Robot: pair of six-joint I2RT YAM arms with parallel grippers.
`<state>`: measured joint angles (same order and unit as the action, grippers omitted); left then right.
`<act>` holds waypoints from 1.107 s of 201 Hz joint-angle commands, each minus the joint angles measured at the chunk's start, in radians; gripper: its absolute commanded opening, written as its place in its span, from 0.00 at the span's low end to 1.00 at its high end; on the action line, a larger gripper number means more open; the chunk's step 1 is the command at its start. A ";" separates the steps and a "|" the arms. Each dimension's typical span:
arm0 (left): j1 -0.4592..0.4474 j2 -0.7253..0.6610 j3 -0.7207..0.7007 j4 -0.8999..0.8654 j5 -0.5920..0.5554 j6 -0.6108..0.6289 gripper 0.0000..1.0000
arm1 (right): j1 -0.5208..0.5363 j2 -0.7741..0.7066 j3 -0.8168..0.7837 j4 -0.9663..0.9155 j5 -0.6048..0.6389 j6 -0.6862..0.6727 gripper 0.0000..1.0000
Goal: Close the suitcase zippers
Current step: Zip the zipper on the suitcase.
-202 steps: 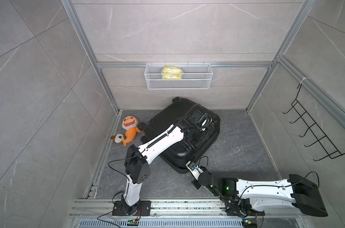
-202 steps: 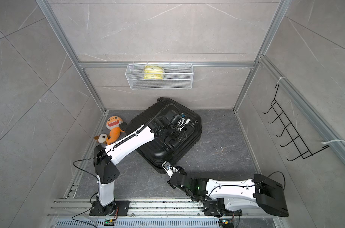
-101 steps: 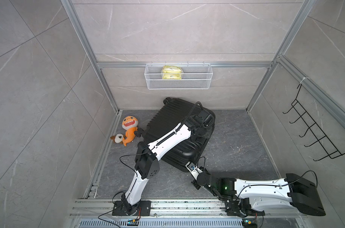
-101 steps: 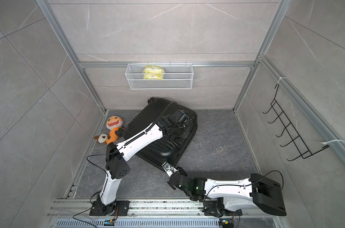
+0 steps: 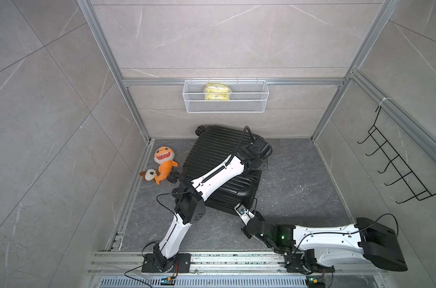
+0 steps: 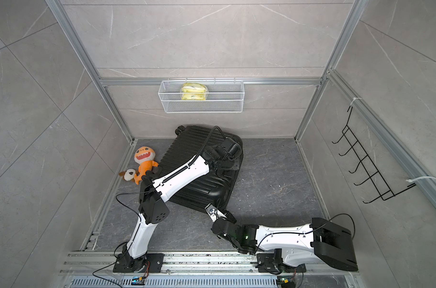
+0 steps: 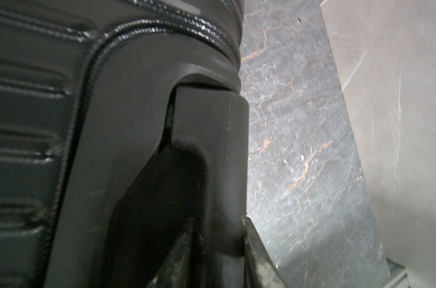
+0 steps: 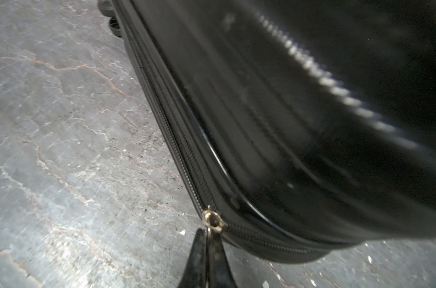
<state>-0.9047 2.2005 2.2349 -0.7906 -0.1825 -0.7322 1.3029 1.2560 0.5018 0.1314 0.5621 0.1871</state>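
Right claw pinching zipper pull at front corner of case, ready to drag. Left claw clamps handle, bracing case against tug.

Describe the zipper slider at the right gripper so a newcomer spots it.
Find the black ribbed suitcase lying on the grey floor. Follow its zipper track to the corner nearest the robot's bases, where the shut right gripper holds the zipper slider: the one brass-coloured ring on all-black trim.

left arm, right arm: white shells, black joints, black cables.
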 commanded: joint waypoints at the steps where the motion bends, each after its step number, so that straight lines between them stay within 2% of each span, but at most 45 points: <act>1: 0.027 0.039 0.072 0.464 -0.119 -0.269 0.00 | 0.056 0.032 0.044 0.099 -0.195 0.002 0.00; 47: 0.013 0.087 0.136 0.511 -0.089 -0.318 0.00 | 0.055 0.037 0.019 0.172 -0.207 0.020 0.00; 68: 0.013 0.095 0.137 0.528 -0.034 -0.264 0.00 | 0.055 0.016 0.017 0.134 -0.112 0.051 0.00; 77: 0.013 0.089 0.138 0.517 -0.018 -0.212 0.17 | 0.055 0.004 0.021 0.075 -0.026 0.091 0.00; 90: 0.014 0.064 0.114 0.511 -0.002 -0.131 0.51 | 0.052 -0.007 0.041 -0.047 0.077 0.151 0.00; 96: 0.015 0.046 0.086 0.525 0.013 -0.081 0.63 | 0.050 -0.010 0.049 -0.110 0.120 0.181 0.00; 111: 0.015 -0.017 -0.003 0.577 0.032 0.041 0.84 | 0.047 -0.024 0.048 -0.198 0.183 0.232 0.00; 125: 0.015 -0.087 -0.107 0.629 0.046 0.135 0.97 | 0.042 -0.045 0.034 -0.264 0.236 0.291 0.00; 149: 0.016 -0.195 -0.205 0.636 0.051 0.305 1.00 | 0.034 -0.097 0.002 -0.341 0.285 0.379 0.00; 169: 0.019 -0.265 -0.209 0.505 0.074 0.473 1.00 | 0.021 -0.129 -0.006 -0.422 0.316 0.463 0.00; 191: 0.032 -0.364 -0.237 0.352 0.049 0.629 1.00 | -0.002 -0.147 -0.011 -0.479 0.319 0.514 0.00; 222: 0.124 -0.537 -0.363 0.201 0.132 0.756 1.00 | -0.026 -0.165 -0.011 -0.520 0.321 0.545 0.00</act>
<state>-0.8574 1.8229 1.9369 -0.4385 -0.1093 -0.1722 1.2945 1.1175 0.5026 -0.2855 0.8314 0.6521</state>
